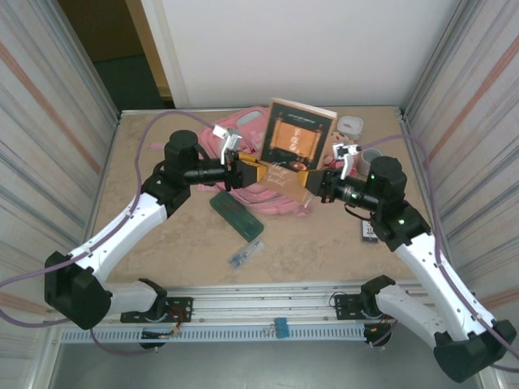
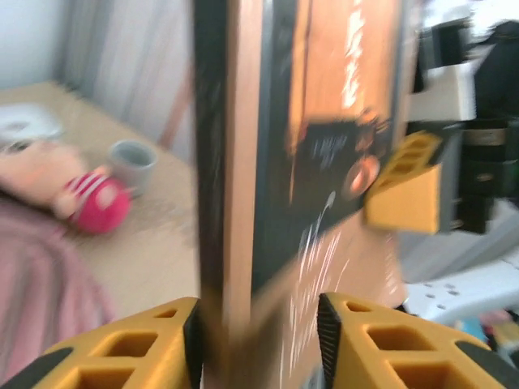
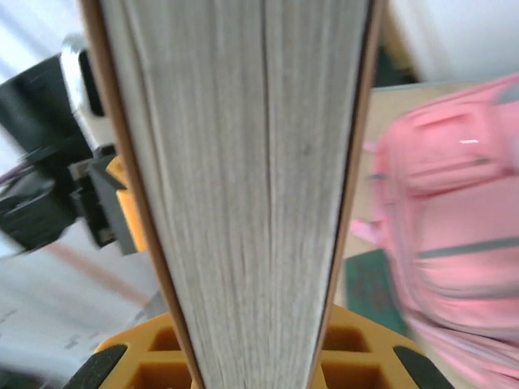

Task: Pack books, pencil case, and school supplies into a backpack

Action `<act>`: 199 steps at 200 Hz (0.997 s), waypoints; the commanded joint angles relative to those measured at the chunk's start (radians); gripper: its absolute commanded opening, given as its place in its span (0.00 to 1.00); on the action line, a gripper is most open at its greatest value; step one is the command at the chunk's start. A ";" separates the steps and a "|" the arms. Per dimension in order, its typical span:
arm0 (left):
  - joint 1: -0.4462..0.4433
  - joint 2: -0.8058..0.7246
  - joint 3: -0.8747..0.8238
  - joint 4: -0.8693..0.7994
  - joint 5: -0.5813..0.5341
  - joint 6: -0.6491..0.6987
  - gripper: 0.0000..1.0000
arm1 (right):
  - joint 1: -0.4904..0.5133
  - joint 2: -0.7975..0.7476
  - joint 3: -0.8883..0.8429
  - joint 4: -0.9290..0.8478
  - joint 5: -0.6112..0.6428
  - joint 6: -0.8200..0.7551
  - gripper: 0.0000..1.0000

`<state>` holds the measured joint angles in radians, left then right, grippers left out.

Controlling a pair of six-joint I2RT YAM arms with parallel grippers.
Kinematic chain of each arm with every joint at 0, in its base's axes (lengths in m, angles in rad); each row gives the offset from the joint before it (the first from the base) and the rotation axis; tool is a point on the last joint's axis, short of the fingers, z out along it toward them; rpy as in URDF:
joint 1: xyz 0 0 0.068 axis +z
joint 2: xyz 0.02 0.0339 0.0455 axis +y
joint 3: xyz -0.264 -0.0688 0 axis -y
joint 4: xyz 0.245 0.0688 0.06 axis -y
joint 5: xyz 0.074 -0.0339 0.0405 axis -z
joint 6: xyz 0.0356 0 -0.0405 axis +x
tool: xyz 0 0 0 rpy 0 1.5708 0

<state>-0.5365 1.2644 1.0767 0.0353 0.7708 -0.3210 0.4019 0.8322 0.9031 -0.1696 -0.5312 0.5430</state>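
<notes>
Right gripper (image 1: 315,181) clamps the book (image 1: 296,134) over the backpack (image 1: 280,200), toward the table's (image 1: 162,235) far edge. Left gripper (image 1: 247,172) straddles it, grip unclear. Striped walls (image 1: 49,97) flank.

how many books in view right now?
1. The book stands upright above the backpack, between the left gripper and the right gripper. More could be hidden behind it or inside the backpack.

Book (image 1: 297,136): closed, dark cover with orange centre panel, thick pale page block; raised upright over the backpack, slightly tilted.
Backpack (image 1: 276,198): pink fabric, lying flat mid-table beneath the book.
Pencil case (image 1: 236,213): long, dark green, flat and diagonal, just beside the backpack's near-left edge.
Pen-like item (image 1: 246,254): slim, clear-bluish, flat on the table near the case.
</notes>
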 commanded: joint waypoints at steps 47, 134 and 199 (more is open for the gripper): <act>-0.059 0.205 0.055 -0.376 -0.369 0.196 0.66 | -0.138 -0.140 0.044 -0.392 0.513 -0.050 0.00; -0.111 0.651 0.498 -0.518 -0.581 0.508 0.83 | -0.138 -0.186 0.001 -0.409 0.399 -0.081 0.00; -0.149 0.824 0.613 -0.573 -0.751 0.596 0.85 | -0.138 -0.193 -0.003 -0.426 0.397 -0.086 0.00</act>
<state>-0.6853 2.0434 1.6482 -0.4915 0.1696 0.2218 0.2676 0.6601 0.8928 -0.6544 -0.1135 0.4847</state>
